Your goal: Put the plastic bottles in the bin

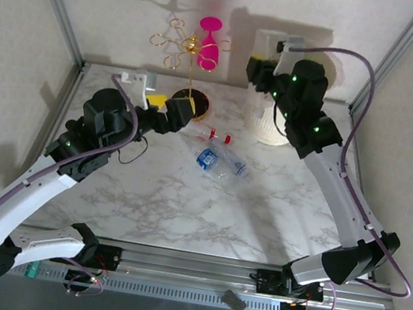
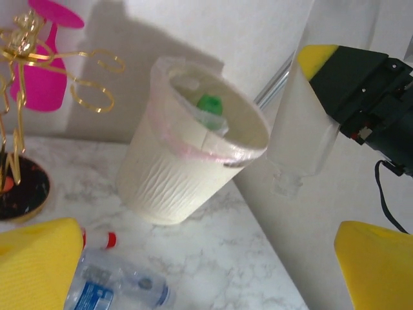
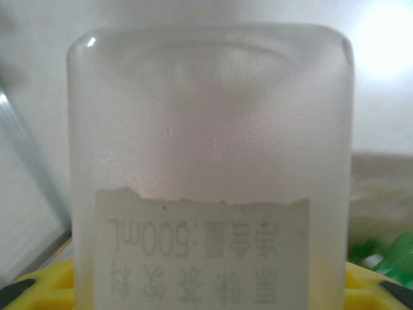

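Left wrist view: our right gripper point(image 2: 330, 77) clamps a frosted bottle point(image 2: 302, 126), neck down, high beside the bin point(image 2: 168, 187); we should centre it over the bin's mouth before releasing, while our left gripper point(image 2: 206, 268) gapes empty.

The marble table point(image 1: 181, 214) holds the bin point(image 2: 174, 181). Left of the bin are a blue-label bottle point(image 1: 221, 162), a red-capped bottle point(image 1: 218, 136) and a gold stand point(image 1: 191, 105).

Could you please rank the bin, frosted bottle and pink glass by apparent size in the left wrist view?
1. bin
2. frosted bottle
3. pink glass
The frame crops the last two, so their order is less sure.
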Robot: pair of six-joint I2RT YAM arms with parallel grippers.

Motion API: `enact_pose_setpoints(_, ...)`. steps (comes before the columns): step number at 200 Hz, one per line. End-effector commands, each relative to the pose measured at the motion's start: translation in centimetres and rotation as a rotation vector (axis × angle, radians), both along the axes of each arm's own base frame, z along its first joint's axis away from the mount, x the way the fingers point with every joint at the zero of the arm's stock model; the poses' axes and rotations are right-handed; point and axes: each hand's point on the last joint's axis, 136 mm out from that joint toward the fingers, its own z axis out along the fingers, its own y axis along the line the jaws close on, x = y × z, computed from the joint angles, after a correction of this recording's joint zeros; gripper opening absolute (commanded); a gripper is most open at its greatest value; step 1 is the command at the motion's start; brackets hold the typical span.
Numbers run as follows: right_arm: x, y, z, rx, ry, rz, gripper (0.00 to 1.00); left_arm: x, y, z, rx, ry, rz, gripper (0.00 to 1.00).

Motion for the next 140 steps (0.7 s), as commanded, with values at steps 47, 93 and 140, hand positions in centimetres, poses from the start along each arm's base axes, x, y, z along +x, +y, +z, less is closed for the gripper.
enact_pose_setpoints(47, 9.8, -5.6, 2.8, -0.118, -0.131, -0.319, 0.33, 1.8, -2.3, -2.4, -0.002, 0.041, -0.034, 0.99)
enact_pose_setpoints(93, 14.7, -7.4, -0.5, -0.133, -0.071, -0.333, 0.34, 1.8, -2.3, -5.3, 0.031, 0.097, -0.036, 0.99)
enact_pose_setpoints(140, 17.8, -7.7, -6.8, -0.160, 0.070, -0.263, 0.34, 1.8, -2.5, -6.7, 0.045, 0.121, -0.042, 1.00)
